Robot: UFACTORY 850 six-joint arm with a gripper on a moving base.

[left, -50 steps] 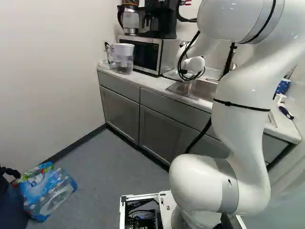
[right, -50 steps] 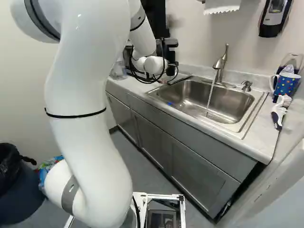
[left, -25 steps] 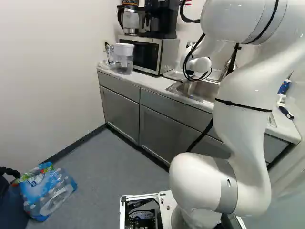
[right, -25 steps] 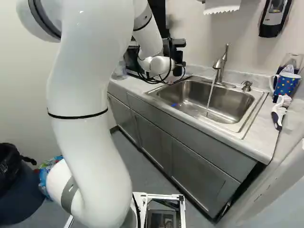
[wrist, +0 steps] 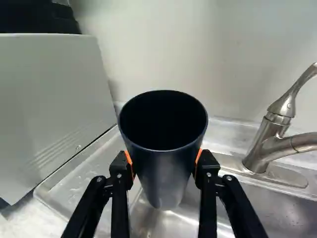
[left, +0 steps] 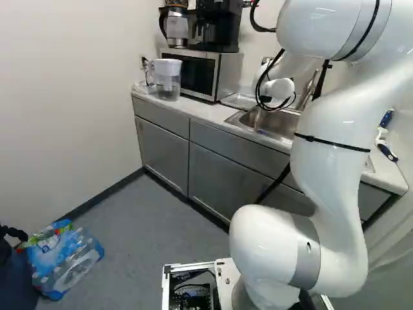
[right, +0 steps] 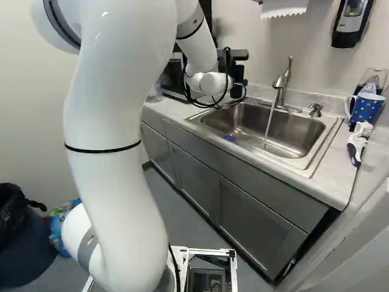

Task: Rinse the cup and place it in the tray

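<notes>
The claw (right: 237, 74) is grasping the dark cup (wrist: 166, 173) from two sides. The cup is hanging by the edge of the sink (right: 295, 131), near the tray (wrist: 47, 191). This tray is lying on the desk (right: 331, 182), beside the microwave (left: 230, 76). The faucet (right: 281, 82) is pouring water (right: 269, 125) into the sink.

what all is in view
Cup: 1, dark, in pincer
Tray: 1, greyish, beside microwave
Microwave: 1, silver, counter
Counter: 1, white, atop cabinets
Sink: 1, silver, counter
Faucet: 1, silver, behind sink
Pitcher: 1, clear, beside microwave
Coffeemaker: 1, black, atop microwave
Mug: 1, blue, beside sink
Brush: 1, white-navy, beside mug
Dispenser: 1, black, wall
Paper towel: 1, white, wall
Bottle pack: 1, blue, floor
Arm: 1, white, over counter
Pincer: 1, black, around cup
</notes>
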